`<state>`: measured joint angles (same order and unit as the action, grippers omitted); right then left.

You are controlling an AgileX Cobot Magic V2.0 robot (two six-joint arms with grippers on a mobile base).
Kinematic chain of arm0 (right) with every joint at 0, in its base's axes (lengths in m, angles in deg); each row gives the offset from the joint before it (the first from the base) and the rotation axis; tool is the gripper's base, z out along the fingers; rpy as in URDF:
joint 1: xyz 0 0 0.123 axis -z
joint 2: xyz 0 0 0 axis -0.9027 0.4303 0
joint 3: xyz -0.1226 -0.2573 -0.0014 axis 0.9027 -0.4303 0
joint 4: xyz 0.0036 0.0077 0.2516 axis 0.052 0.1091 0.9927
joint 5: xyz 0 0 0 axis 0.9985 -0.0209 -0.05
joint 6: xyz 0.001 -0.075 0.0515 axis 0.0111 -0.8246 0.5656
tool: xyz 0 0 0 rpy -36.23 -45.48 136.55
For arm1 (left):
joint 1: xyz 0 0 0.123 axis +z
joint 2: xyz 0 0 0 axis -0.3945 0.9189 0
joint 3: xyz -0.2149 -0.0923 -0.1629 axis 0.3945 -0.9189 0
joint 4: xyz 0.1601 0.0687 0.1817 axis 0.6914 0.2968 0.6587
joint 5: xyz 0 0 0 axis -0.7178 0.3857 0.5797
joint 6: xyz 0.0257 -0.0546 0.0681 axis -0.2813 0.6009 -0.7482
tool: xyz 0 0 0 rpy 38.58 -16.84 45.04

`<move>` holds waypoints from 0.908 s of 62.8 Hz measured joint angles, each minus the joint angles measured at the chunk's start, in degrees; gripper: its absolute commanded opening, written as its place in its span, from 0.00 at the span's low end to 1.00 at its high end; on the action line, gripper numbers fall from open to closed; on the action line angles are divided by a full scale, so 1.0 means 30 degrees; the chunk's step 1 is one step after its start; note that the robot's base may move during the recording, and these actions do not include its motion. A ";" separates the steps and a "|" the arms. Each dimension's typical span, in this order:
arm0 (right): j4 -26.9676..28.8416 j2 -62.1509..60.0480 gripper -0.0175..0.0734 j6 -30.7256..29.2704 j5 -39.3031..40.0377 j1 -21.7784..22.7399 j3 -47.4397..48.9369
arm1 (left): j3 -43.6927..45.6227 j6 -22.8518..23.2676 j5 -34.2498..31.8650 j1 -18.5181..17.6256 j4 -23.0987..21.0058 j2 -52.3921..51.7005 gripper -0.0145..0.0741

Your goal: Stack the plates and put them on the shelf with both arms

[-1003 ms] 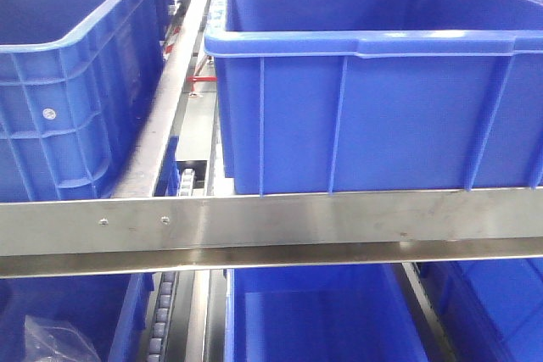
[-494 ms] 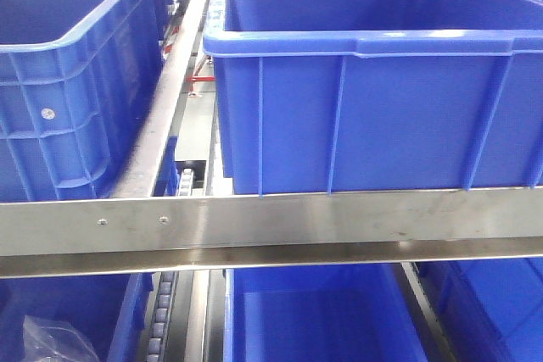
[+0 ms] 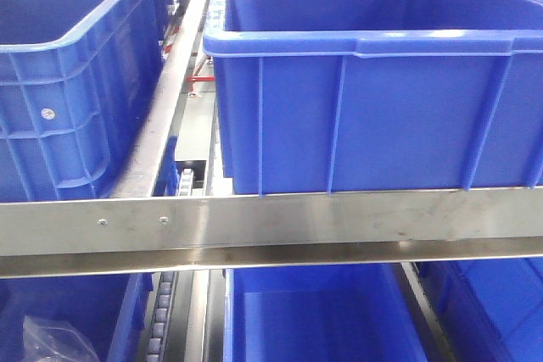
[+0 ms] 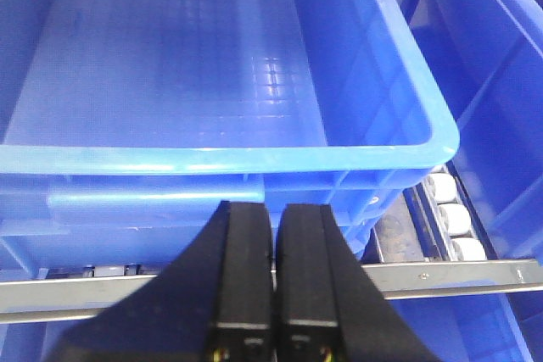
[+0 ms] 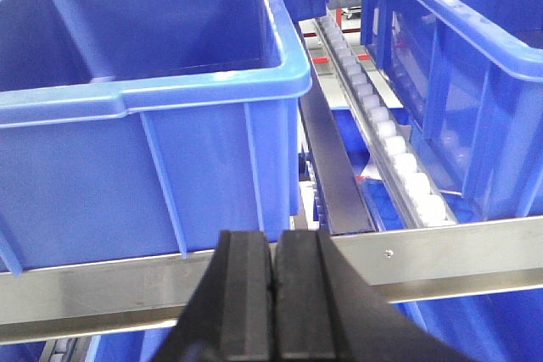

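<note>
Plates appear in no view — both pincers, left gripper [image 4: 273, 273] and right gripper [image 5: 273, 294], are pressed closed on nothing (each facing a blue bin [image 4: 212, 108] just ahead). Nothing has shifted since a second ago, so stacking hasn't begun.

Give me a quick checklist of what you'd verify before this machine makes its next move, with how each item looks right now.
1. Plates in view: not ok. None shows in any view.
2. Left gripper empty: ok. Its black fingers are shut together with nothing between them.
3. Right gripper empty: ok. Likewise shut on nothing.
4. Large blue plastic bin below the left gripper free of contents: ok, its gridded floor is bare.
5. Steel shelf rail unobstructed: ok in the front view.
6. Clear plastic bag in the lower left bin: cannot tell what it holds.
</note>
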<state>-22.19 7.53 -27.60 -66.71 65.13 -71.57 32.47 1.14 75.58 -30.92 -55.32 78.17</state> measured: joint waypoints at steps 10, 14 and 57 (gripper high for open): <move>0.0000 0.0000 0.25 0.0000 0.0000 0.0000 0.0000 | -0.0297 0.0000 -0.0424 0.0000 0.0136 -0.1055 0.27; 0.0000 0.0000 0.25 0.0000 0.0000 0.0000 0.0000 | -0.1059 0.0000 -0.1140 0.0000 0.0413 -0.2082 0.27; -0.0004 -0.0011 0.25 0.0000 -0.0012 0.0000 0.0000 | -0.8869 0.0000 -0.3861 0.1759 0.0839 -1.1952 0.27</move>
<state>-22.20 7.50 -27.60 -66.75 65.13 -71.57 5.86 1.14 64.00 -25.64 -52.80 42.31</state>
